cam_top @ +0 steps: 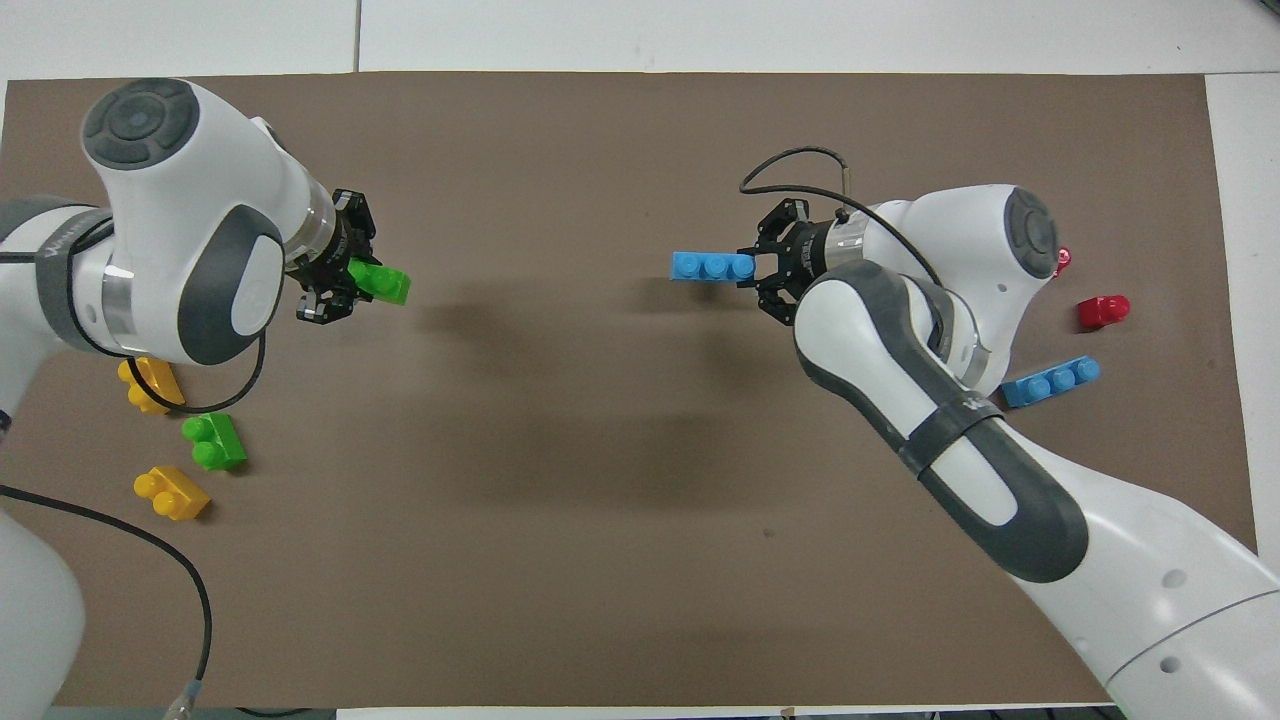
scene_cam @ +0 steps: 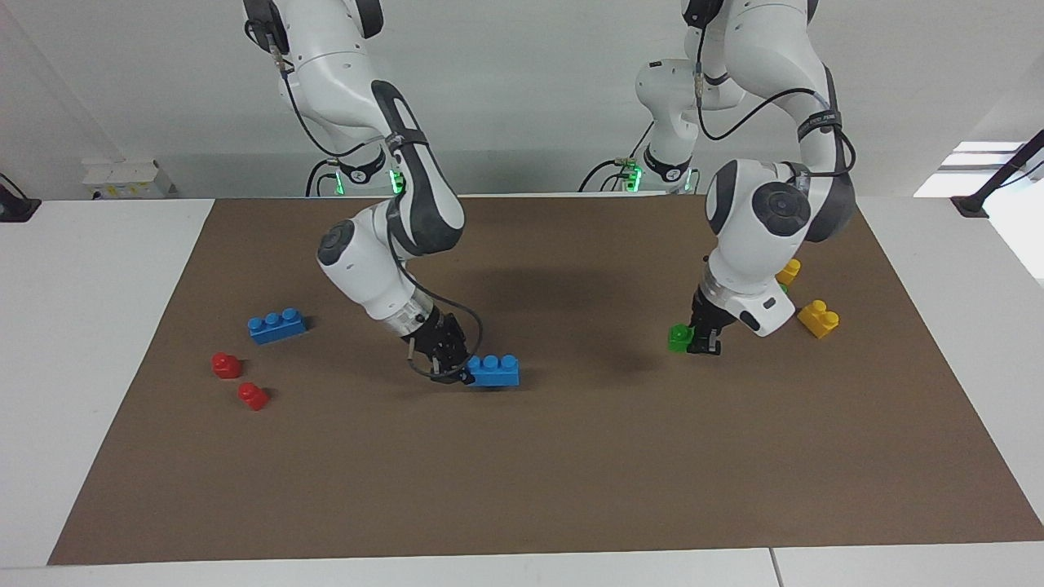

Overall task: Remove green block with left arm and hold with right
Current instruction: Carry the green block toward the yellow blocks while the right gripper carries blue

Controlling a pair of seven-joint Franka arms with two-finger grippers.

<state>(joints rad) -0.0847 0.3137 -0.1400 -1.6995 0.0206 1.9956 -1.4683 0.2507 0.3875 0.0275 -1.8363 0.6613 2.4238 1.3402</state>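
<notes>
Small bright green plastic two-stud brick [cam_top: 380, 284]: pinched in left gripper [cam_top: 345, 280], over the brown mat [cam_top: 600, 550] toward the left arm's end. Blue three-stud plastic brick [cam_top: 712, 266]: pinched at one end by right gripper [cam_top: 762, 268], mid-mat.

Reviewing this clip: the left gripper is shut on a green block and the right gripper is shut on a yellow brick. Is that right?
Not quite. The right gripper is shut on a blue three-stud brick, not a yellow one; the facing view shows it. The yellow bricks lie loose on the mat. The left gripper is indeed shut on the green block.
</notes>
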